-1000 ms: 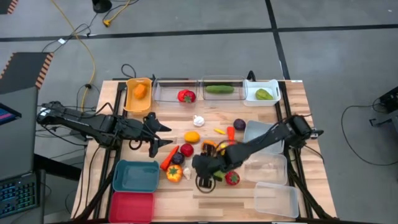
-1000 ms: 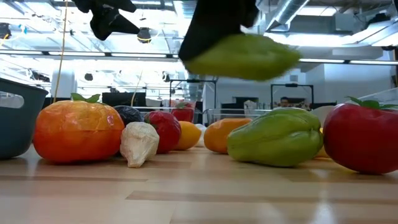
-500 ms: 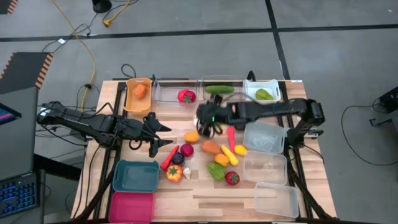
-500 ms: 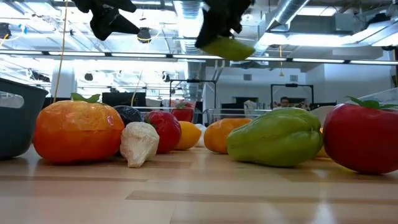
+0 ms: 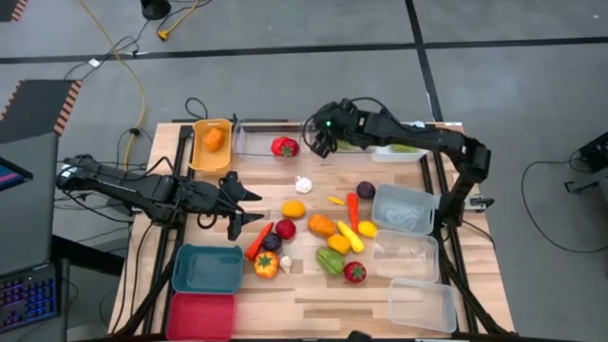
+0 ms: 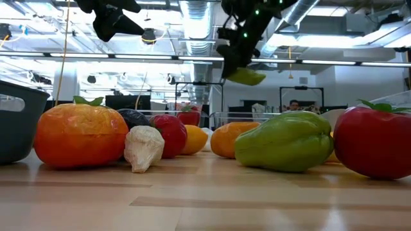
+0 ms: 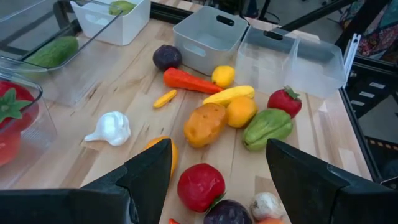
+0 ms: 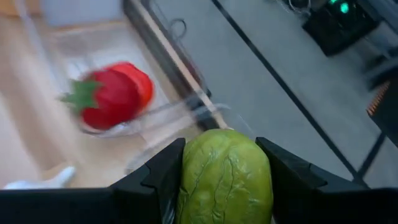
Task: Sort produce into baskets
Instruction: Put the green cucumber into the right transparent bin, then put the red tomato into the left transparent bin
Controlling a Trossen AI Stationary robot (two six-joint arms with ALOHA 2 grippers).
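**Produce sort partly done**

Produce [image 5: 323, 237] mostly lay loose at centre frame. Four upper bins [image 5: 309, 140] held one or two items each; lower bins stood unfilled. Right gripper [image 5: 320, 140], upper centre, clasped a green vegetable [image 8: 225, 176]. Left gripper [image 5: 239, 201], left of centre, hung unclenched, holding nothing.

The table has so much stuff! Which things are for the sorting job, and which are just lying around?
For the job:
- green vegetable held in the right gripper
- toy produce on the table
- bins, like the teal one

Lying about:
- yellow cable on the floor
- keyboard
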